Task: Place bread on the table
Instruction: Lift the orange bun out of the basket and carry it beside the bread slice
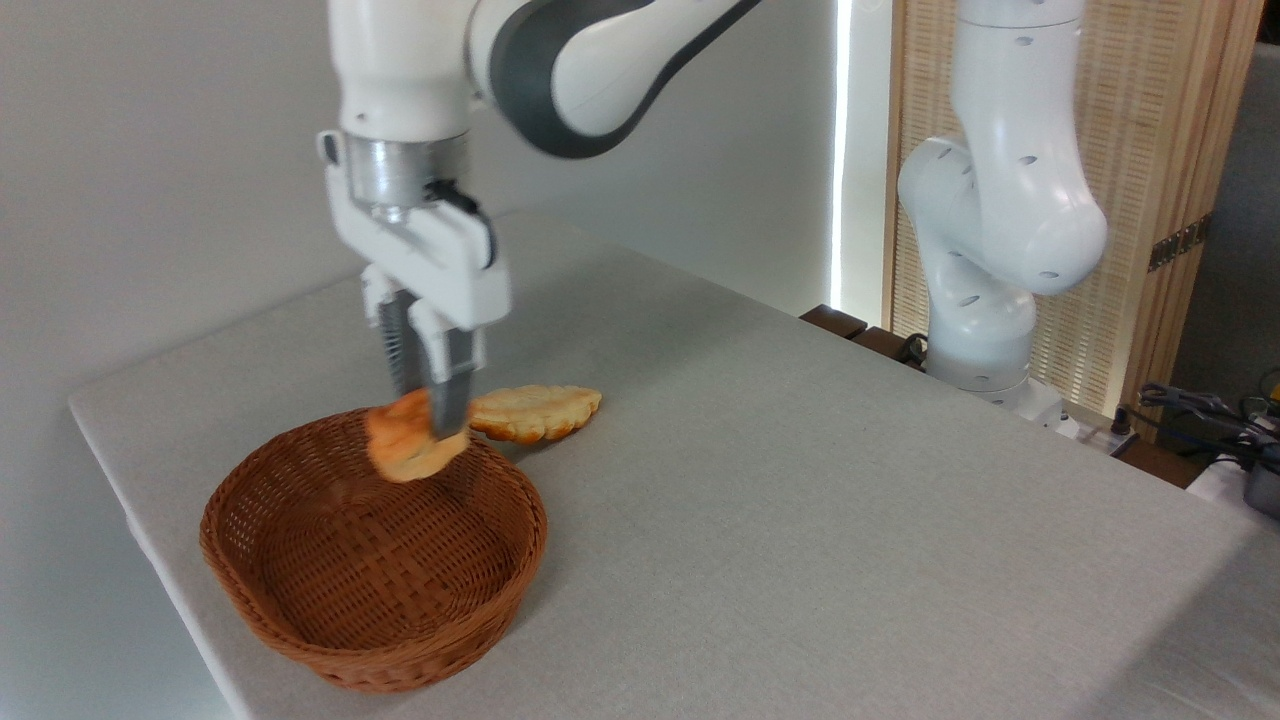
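The bread (405, 447), a small orange-golden bun with a paler base, hangs tilted above the far part of the wicker basket (372, 610). My gripper (430, 420) points straight down and is shut on the bun's upper right side. The bun is lifted clear of the basket floor. The grey table (800, 480) spreads out to the right of the basket.
A flat pale scalloped pastry (537, 411) lies on the table just behind the basket's far rim. The arm's white base (985, 300) stands past the table's far right edge. Cables and gear (1210, 420) sit at the far right.
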`<state>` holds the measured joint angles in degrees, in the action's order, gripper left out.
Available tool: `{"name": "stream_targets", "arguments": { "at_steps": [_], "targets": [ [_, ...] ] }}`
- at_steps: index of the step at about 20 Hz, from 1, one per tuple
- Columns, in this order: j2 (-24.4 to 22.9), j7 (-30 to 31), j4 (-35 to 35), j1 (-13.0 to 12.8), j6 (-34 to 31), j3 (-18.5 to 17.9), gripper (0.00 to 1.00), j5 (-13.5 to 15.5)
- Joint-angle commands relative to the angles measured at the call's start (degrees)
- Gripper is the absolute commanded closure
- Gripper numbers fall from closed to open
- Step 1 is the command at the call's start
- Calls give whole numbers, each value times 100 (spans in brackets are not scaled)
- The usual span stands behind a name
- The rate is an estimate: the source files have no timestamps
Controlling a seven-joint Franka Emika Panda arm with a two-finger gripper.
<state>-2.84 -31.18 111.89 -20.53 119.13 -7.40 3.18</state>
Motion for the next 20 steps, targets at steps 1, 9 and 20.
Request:
{"name": "stream_targets", "arguments": {
  "at_steps": [1, 9, 20],
  "targets": [
    [-744, -72, 799, -39, -451, -43, 44, -63],
    [-929, -222, 1301, -30, -1068, -43, 1, -72],
    [-718, -222, 1274, -65, -980, -43, 0, -72]
  ]
}}
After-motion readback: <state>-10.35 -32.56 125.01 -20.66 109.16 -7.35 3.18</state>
